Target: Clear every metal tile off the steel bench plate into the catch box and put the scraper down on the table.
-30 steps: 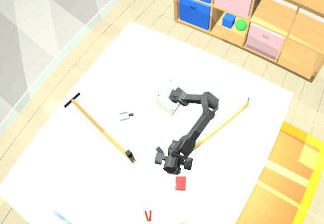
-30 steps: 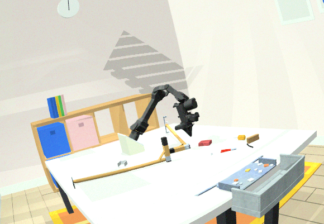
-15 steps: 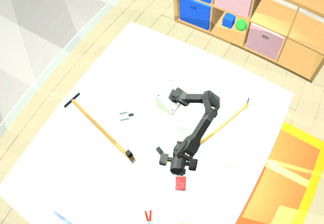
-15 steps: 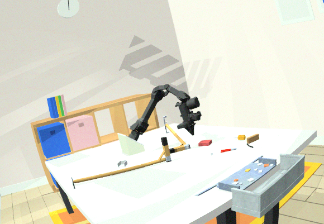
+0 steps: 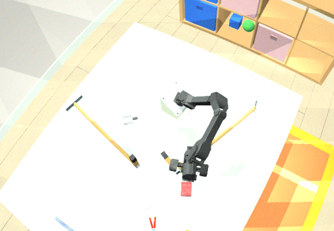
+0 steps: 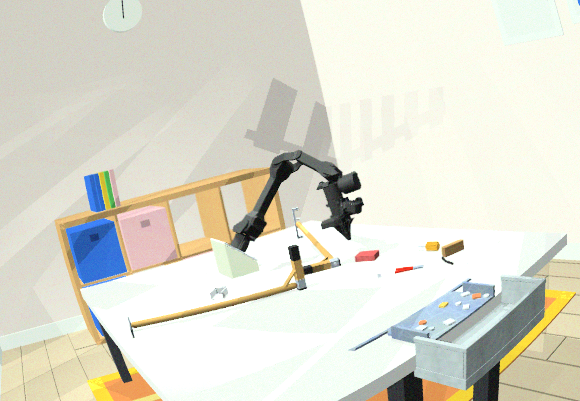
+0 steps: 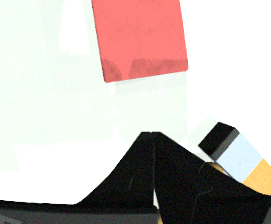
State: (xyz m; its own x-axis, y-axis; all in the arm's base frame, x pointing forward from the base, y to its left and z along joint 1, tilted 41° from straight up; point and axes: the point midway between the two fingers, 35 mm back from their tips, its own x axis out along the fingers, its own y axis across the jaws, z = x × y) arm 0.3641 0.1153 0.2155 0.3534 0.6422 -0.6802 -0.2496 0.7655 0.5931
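Observation:
My gripper (image 5: 188, 178) (image 6: 346, 235) (image 7: 148, 137) is shut on nothing and hovers above the table. A long orange-handled scraper (image 5: 98, 127) (image 6: 210, 307) with a dark crossbar blade lies on the table to the left, apart from it. A second long orange tool (image 5: 236, 124) (image 6: 312, 237) with a pale hooked end lies under the arm; its black and pale handle end (image 7: 231, 151) shows beside my fingers. The steel bench plate (image 6: 400, 332) carries several small white and orange tiles (image 6: 443, 304). The grey catch box (image 6: 480, 345) stands at its near end in the exterior view.
A red block (image 5: 186, 188) (image 6: 367, 255) (image 7: 138, 19) lies just ahead of the fingers. A pale wedge (image 5: 170, 109) (image 6: 232, 262) stands at the arm's base. A small metal clip (image 5: 128, 119) (image 6: 218, 292), a red-handled tool (image 6: 407, 268), a yellow block (image 6: 432, 246) and a brown block (image 6: 452, 248) lie about.

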